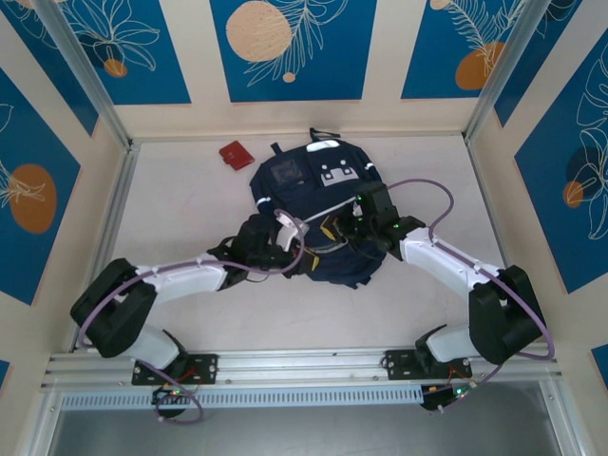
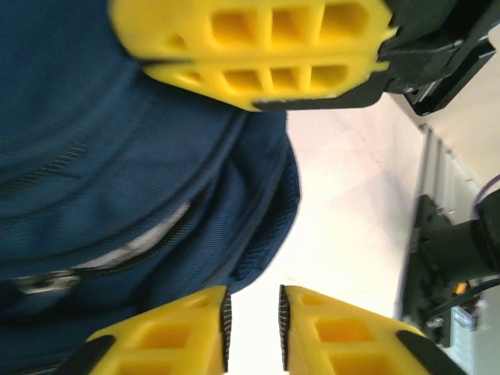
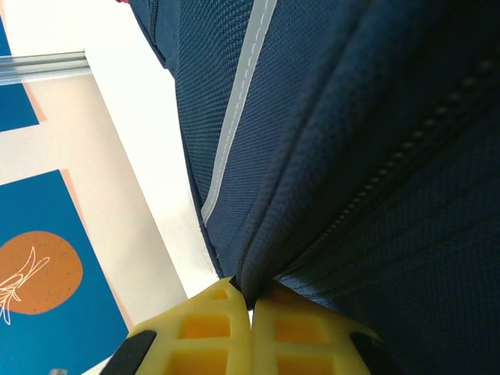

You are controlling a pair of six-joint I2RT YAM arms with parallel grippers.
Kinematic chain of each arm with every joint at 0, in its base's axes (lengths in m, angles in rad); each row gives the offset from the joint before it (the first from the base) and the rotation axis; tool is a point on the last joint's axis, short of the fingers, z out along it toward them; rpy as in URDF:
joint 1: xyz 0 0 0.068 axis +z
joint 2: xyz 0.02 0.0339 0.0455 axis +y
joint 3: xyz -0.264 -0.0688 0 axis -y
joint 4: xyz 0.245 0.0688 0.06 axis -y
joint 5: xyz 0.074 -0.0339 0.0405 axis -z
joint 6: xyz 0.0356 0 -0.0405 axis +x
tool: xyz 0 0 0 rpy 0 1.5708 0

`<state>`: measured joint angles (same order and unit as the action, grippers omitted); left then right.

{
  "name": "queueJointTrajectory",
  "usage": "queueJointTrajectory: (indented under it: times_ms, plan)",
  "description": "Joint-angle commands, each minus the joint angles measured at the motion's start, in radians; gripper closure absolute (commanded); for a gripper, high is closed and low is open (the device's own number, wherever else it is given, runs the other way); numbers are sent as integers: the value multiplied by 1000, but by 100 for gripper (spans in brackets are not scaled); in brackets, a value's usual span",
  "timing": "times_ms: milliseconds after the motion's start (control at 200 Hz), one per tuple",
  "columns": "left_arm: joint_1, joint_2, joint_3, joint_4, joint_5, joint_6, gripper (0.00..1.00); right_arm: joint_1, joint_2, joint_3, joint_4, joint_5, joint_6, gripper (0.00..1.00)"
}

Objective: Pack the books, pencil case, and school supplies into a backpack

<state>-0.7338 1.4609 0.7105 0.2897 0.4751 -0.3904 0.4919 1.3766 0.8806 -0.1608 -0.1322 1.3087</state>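
The backpack point(image 1: 304, 195) lies mid-table. It is probably soft, floppy fabric, best taken by a stitched seam. The right gripper point(image 3: 251, 308) pinches such a fold; the left gripper point(image 2: 252, 328) stands slightly parted, empty, beside it.

Blue wall panels point(image 1: 285, 47) with orange discs and white leaves surround the pale table point(image 1: 190, 204).

Seen from above, both wrists hide the lower half of the large navy-blue fabric backpack point(image 1: 318, 180). The small flat red object point(image 1: 233, 154) at the upper left of it is too small to identify. In the left wrist view the backpack is blurred and runs off the left edge, and the bottom edge cuts off the left hand point(image 2: 252, 320). In the right wrist view the bottom edge likewise cuts off the right hand point(image 3: 251, 301).
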Motion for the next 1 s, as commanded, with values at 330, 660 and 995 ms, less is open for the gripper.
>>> queueJointTrajectory:
  times_ms: [330,660,995]
  plan:
    - [103,16,52,-202,-2,214,53,-27,-20,73,-10,-47,-46,100]
    - [104,103,112,-144,18,246,54,-29,8,127,4,-89,-55,100]
    - [104,152,151,-105,43,252,61,-29,21,145,23,-112,-52,100]
